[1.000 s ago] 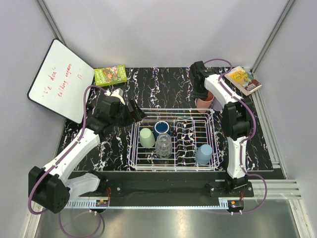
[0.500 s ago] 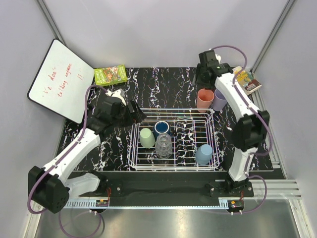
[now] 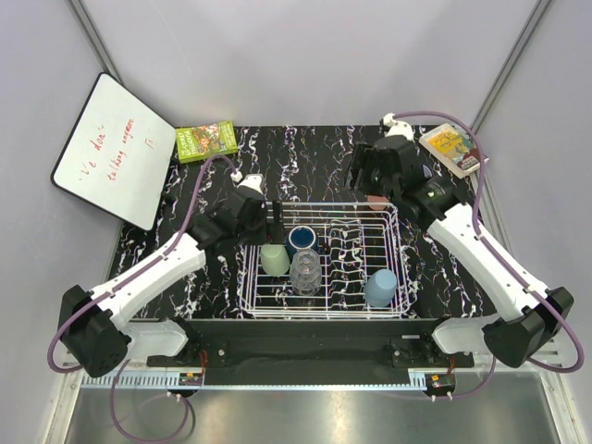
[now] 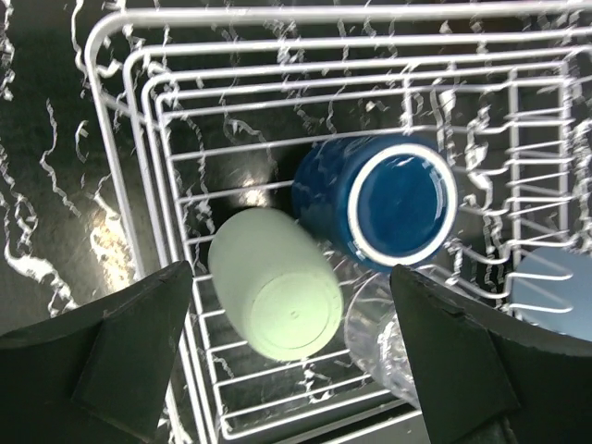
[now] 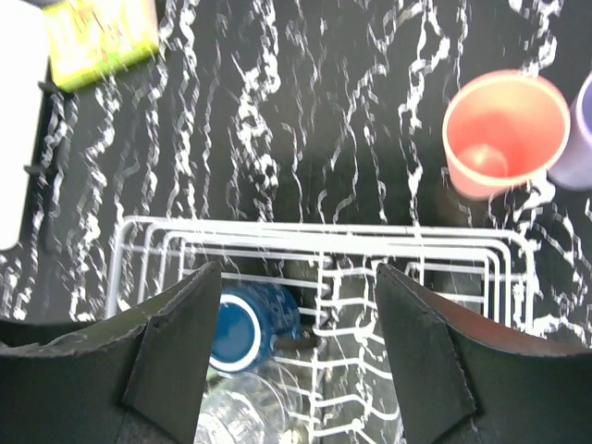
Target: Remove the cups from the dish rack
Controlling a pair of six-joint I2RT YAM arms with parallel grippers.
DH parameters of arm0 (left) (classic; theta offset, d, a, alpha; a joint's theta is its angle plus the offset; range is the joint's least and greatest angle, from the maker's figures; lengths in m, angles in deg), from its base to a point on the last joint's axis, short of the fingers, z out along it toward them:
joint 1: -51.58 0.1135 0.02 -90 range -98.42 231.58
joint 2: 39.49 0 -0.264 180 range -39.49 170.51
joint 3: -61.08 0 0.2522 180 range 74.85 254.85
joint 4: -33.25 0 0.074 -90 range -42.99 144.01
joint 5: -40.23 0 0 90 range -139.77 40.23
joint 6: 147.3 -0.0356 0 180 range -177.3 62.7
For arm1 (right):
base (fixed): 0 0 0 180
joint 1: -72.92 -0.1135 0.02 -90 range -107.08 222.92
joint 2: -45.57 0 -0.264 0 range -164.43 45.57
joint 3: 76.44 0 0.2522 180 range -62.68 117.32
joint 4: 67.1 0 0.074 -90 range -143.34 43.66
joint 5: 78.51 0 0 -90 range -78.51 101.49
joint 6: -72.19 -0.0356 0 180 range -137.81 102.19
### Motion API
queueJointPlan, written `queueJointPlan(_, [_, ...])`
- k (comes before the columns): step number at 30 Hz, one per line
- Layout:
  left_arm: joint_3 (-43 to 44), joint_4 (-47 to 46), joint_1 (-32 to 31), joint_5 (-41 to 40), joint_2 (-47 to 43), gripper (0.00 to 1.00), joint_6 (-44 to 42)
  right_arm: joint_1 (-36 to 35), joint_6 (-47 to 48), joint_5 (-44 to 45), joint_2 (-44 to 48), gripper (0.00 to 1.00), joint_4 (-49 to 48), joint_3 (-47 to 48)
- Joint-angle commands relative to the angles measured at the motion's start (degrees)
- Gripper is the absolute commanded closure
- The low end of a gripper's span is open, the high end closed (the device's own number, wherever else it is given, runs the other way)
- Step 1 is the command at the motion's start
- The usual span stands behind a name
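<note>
The white wire dish rack (image 3: 248,282) holds a pale green cup (image 3: 274,258), a dark blue cup (image 3: 302,240), a clear glass (image 3: 306,273) and a light blue-grey cup (image 3: 380,288). My left gripper (image 3: 270,220) hangs open over the rack's left end (image 4: 102,83), its jaws (image 4: 289,270) straddling the green cup (image 4: 277,296) from above, without touching it. My right gripper (image 3: 365,173) is open and empty above the rack's back rim (image 5: 305,225). Behind the rack stand a salmon-pink cup (image 5: 504,132) and a lavender cup (image 5: 578,139), both upright on the table.
A whiteboard (image 3: 111,153) leans at the back left. A green box (image 3: 207,140) lies near it. A book (image 3: 453,148) sits in the back right corner. Grey walls close in the table on three sides.
My right arm left the salmon cup on the table, swung left toward the rack's back edge and opened wider. My left gripper slid right, over the rack's left end.
</note>
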Motion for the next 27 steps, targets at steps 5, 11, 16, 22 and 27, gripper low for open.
queueJointPlan(5, [-2.7,0.9,-1.1,-3.8,-0.7,0.08,1.9,-3.9,-1.9,1.2,5.5,0.25,-3.7,-6.6])
queueJointPlan(11, [-3.3,0.7,-3.1,-3.7,1.1,0.08,3.0,-4.5,-2.8,0.9,7.3,0.25,-4.6,-10.1])
queueJointPlan(16, [-3.6,0.0,-4.3,-4.0,2.6,0.08,3.4,-4.9,-2.9,1.1,8.4,0.25,-5.0,-11.4])
queueJointPlan(22, [-4.2,-0.8,-4.5,-3.5,3.9,0.12,3.9,-4.9,-2.9,1.5,8.7,0.25,-5.1,-12.0])
queueJointPlan(27, [-5.6,-1.4,-4.6,-3.5,4.2,0.35,3.9,-4.8,-2.6,1.9,9.0,0.25,-5.3,-12.5])
